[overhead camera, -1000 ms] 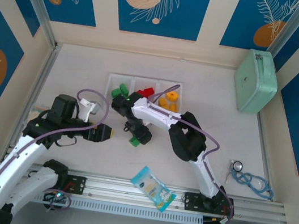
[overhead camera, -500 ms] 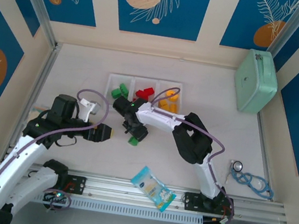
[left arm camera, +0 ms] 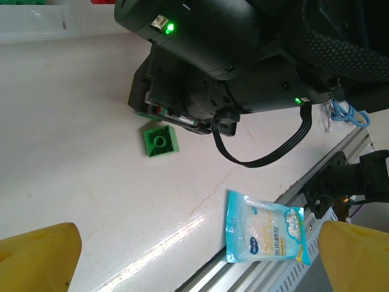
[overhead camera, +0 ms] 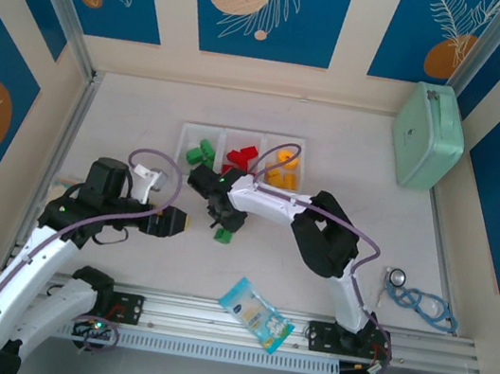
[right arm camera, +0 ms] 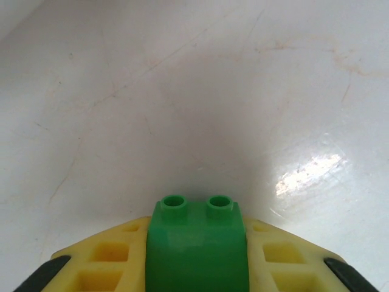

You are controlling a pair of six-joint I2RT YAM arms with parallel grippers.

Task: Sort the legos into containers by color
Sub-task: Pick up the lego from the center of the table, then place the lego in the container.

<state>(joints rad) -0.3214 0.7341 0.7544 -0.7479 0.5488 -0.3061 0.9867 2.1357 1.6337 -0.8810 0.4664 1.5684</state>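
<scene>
The white three-compartment tray (overhead camera: 184, 140) lies at the table's middle back, with green legos (overhead camera: 201, 152) in its left cell, red ones (overhead camera: 240, 156) in the middle and yellow-orange ones (overhead camera: 281, 169) in the right. My right gripper (overhead camera: 229, 216) hangs just in front of the tray. In the right wrist view this gripper (right arm camera: 197, 267) is shut on a green two-stud brick (right arm camera: 197, 243) above bare table. Another green brick (overhead camera: 223, 234) (left arm camera: 160, 140) lies on the table right beside it. My left gripper (overhead camera: 177, 223) (left arm camera: 194, 261) stands open to its left, holding nothing.
A blue-and-white snack packet (overhead camera: 255, 315) (left arm camera: 262, 228) rests on the front rail. A mint-green case (overhead camera: 428, 132) stands at the back right, and a blue stethoscope (overhead camera: 421, 302) lies at the right edge. The right arm's black body (left arm camera: 243, 55) looms close before the left gripper.
The right arm's wrist has shifted slightly back and left, uncovering more of the tray's cells. The loose green brick and the left arm have not moved.
</scene>
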